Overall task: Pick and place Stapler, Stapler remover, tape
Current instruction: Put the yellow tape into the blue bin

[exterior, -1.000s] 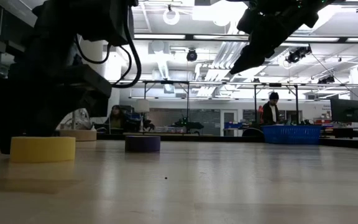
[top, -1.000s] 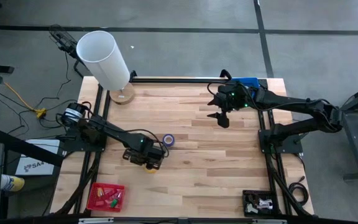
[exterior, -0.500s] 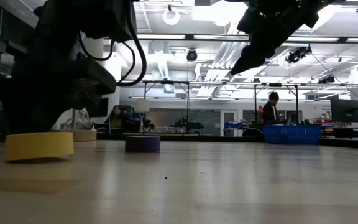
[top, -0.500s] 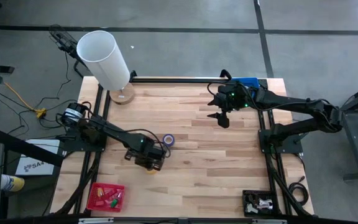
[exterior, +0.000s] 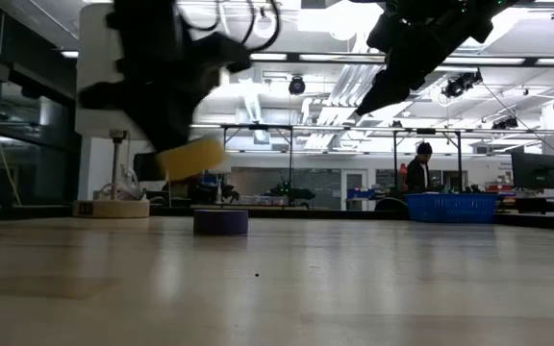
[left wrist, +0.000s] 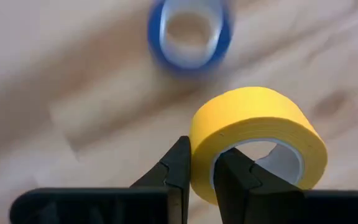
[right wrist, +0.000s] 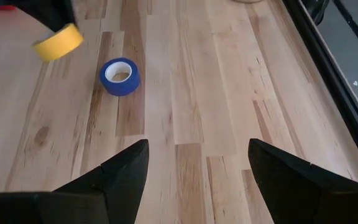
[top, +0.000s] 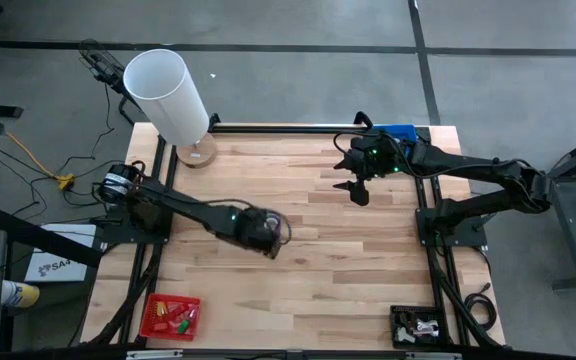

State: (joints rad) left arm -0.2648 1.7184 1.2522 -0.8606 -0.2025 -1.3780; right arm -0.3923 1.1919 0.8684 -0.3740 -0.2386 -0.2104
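Note:
My left gripper is shut on a yellow tape roll and holds it above the table, over a blue tape roll that lies flat on the wood. The low view shows the yellow roll tilted in the air and the blue roll on the table behind it. In the high view my left gripper covers both rolls. My right gripper hangs open and empty over the far right of the table. The stapler and the stapler remover are out of view. My left gripper pinches the yellow roll's wall, one finger inside the open centre and the other on the outer face. The fingers come steeply from above. The roll is lifted clear of the table and hangs tilted.
A red tray with small coloured items sits at the near left corner. A blue basket stands at the far right edge, a white lamp at the far left corner, a black box at the near right.
My left gripper has shut on the yellow roll, which lay flat on the table, and has risen with it toward the right and far edges, turning as it went. The roll now hangs tilted, clear of the wood, over the blue roll.

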